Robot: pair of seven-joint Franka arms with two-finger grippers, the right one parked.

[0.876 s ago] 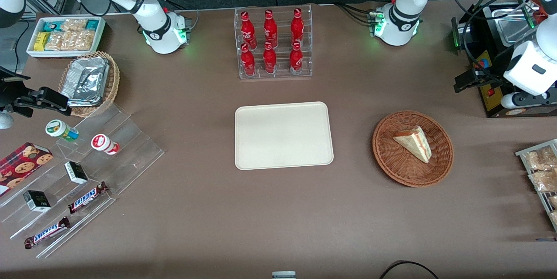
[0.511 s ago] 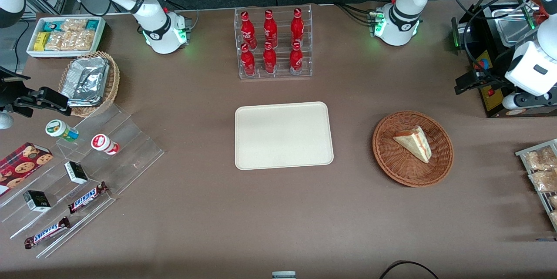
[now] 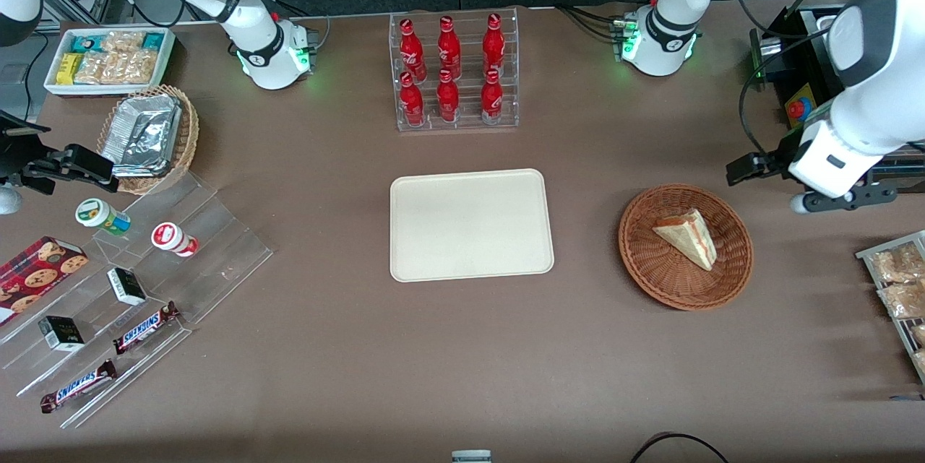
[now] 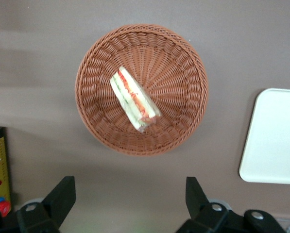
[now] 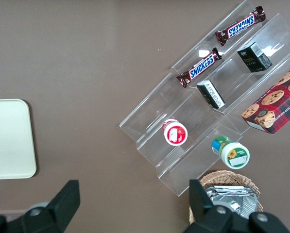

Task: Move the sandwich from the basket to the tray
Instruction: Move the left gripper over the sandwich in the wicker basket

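The sandwich (image 3: pixel 686 235) is a pale triangular wedge with a red-orange filling, lying in the round brown wicker basket (image 3: pixel 647 271). The cream tray (image 3: pixel 470 224) lies flat beside the basket, toward the parked arm's end, with nothing on it. My left gripper (image 3: pixel 746 168) hangs above the table just off the basket's rim, toward the working arm's end and a little farther from the front camera. The left wrist view shows the sandwich (image 4: pixel 134 99), the basket (image 4: pixel 186 87), a corner of the tray (image 4: pixel 276 141), and the gripper (image 4: pixel 127 193) open and empty.
A rack of red bottles (image 3: pixel 454 73) stands farther back than the tray. A black appliance (image 3: pixel 798 98) and a wire rack of snack packs (image 3: pixel 900 290) sit at the working arm's end. A paler basket of foil packs (image 3: pixel 148 134) and an acrylic stand (image 3: pixel 130 282) sit at the parked arm's end.
My left arm has swung from over the black appliance toward the basket, bringing the gripper close to the basket's rim. The sandwich, basket and tray have not moved.
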